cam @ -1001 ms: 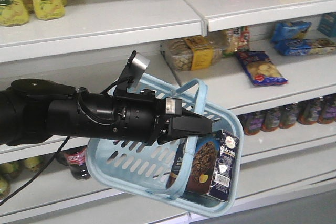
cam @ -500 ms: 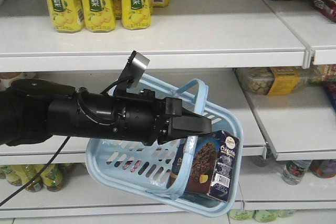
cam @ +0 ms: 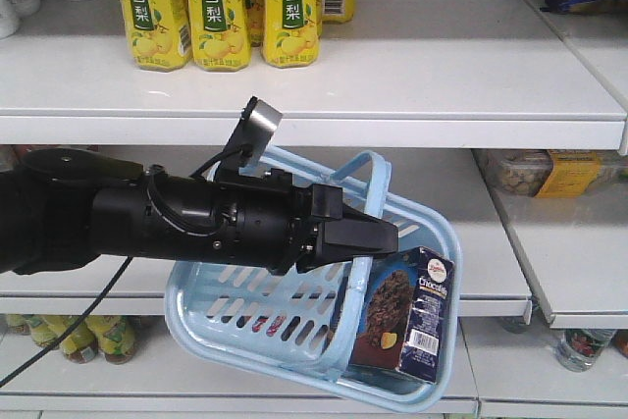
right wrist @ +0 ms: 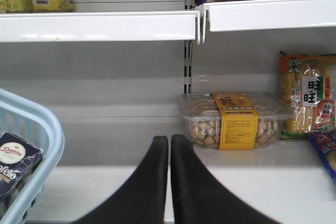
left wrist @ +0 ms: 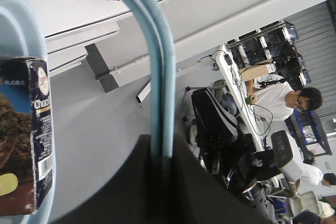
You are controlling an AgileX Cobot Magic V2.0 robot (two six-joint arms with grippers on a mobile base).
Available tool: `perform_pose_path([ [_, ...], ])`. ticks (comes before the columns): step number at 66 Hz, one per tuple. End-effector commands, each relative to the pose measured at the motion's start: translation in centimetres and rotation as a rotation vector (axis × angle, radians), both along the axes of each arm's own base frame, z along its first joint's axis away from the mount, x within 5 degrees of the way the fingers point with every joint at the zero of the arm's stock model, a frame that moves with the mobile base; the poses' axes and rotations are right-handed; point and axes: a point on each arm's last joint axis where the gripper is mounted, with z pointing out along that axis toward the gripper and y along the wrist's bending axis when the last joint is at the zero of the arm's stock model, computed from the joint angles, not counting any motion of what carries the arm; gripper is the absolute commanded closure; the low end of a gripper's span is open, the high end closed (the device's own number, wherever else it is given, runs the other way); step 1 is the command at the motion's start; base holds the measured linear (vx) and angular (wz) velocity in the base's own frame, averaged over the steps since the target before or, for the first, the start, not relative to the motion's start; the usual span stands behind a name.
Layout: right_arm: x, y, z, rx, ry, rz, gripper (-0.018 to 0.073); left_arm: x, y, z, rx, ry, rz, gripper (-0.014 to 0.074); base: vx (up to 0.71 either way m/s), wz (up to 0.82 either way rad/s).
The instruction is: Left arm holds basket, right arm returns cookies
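— What's on the left?

— The left arm (cam: 147, 218) reaches across below the yellow bottles (cam: 211, 7). Its left claw (cam: 385, 237) is clamped on one handle (left wrist: 157, 77) of the basket (cam: 226, 316), which hangs tilted from it.

— And the cookies (cam: 407, 311)?

— Inside the basket, standing at its lower right end, top poking above the rim.

— The other side?

— The right claw (right wrist: 169, 145) has its fingers pressed together with nothing between them. It faces a shelf (right wrist: 273, 187), with the basket's edge at its left and a clear tub (right wrist: 231, 119) of biscuits at its right.
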Motion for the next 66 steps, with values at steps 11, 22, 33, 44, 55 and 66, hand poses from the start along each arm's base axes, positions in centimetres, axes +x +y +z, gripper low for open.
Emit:
perform_pose_path([
  [11,-0.11,0.01,0.61,-0.012,-0.078,-0.002,0.0567,-0.82,0.12,3.12,-0.122,-0.038,-0.02,0.0603,0.01,0.01],
  [22,-0.11,0.01,0.61,-0.012,-0.078,-0.002,0.0567,-0.82,0.12,3.12,-0.122,-0.038,-0.02,0.0603,0.01,0.02],
  [33,-0.11,0.01,0.61,-0.012,-0.078,-0.002,0.0567,-0.82,0.12,3.12,-0.122,-0.038,-0.02,0.0603,0.02,0.03],
  [44,-0.11,0.01,0.61,-0.012,-0.078,-0.002,0.0567,-0.82,0.12,3.12,-0.122,-0.038,-0.02,0.0603,0.03,0.04],
  [55,-0.11,0.01,0.62,-0.012,-0.079,-0.002,0.0567,-0.82,0.12,3.12,-0.122,-0.038,-0.02,0.0603,0.04,0.01],
  [66,-0.11,0.01,0.62,-0.012,-0.079,-0.002,0.0567,-0.82,0.12,3.12,-0.122,-0.038,-0.02,0.0603,0.05,-0.03],
])
